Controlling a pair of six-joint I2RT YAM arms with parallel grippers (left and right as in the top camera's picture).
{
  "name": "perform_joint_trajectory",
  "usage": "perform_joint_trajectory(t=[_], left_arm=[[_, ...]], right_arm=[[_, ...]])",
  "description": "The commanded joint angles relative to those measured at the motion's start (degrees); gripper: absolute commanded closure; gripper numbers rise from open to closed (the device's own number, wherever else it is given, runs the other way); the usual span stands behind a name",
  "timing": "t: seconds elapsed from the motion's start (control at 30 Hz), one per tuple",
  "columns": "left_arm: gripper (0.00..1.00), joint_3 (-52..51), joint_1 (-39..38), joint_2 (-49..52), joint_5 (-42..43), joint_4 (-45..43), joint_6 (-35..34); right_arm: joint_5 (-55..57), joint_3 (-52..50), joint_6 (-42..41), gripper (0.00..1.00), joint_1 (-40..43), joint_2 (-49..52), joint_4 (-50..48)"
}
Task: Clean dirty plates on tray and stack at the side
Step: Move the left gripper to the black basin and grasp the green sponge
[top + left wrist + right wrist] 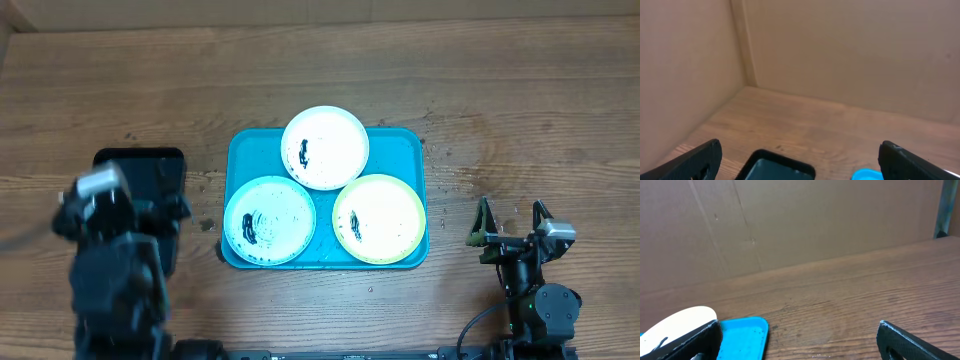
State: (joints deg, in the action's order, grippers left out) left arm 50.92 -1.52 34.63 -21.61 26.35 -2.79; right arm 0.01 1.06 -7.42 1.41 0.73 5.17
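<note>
Left gripper [800,147], jaws wide, hangs above the black tray [150,160], beside the turquoise tray [403,150]. Right gripper [512,222], also wide, sits nearest the yellow-green plate [380,218], which lies to its left.

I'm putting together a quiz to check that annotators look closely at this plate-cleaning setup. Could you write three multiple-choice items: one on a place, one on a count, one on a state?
1. Where does the white plate lie?
A. at the far side of the tray
B. squarely on top of another plate
C. off the tray altogether

2. How many plates carry dark smears?
A. one
B. two
C. three

3. How is the right hand?
A. shut on a plate
B. open, holding nothing
C. shut on nothing

Answers:
1 A: it sits beyond the other two and overhangs the far rim.
2 C: the white plate, the light blue plate and the yellow-green plate each show dark marks.
3 B: its fingers stand wide apart with nothing between them.
</note>
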Motion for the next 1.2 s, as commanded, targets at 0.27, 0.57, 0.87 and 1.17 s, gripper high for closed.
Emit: perform_joint_trajectory(t=[0.27, 0.57, 0.87, 1.17], left_arm=[[0.0, 18.14, 7.96, 29.9, 10.56, 15.5, -17.09], [0.0, 33.55, 23.82, 44.48, 25.05, 34.88, -20.41], [0.0, 28.81, 30.77, 54.82, 21.79, 41.09, -42.27], [0.0, 26.64, 32.39, 67.54, 26.16, 38.51, -38.95]], right_arm=[[0.13, -0.61, 0.39, 0.0, 0.07, -0.57, -0.35], [0.13, -0.61, 0.39, 0.0, 0.07, -0.57, -0.35], [0.13, -0.61, 0.39, 0.0, 0.07, -0.57, -0.35], [0.13, -0.61, 0.39, 0.0, 0.07, -0.57, -0.35]])
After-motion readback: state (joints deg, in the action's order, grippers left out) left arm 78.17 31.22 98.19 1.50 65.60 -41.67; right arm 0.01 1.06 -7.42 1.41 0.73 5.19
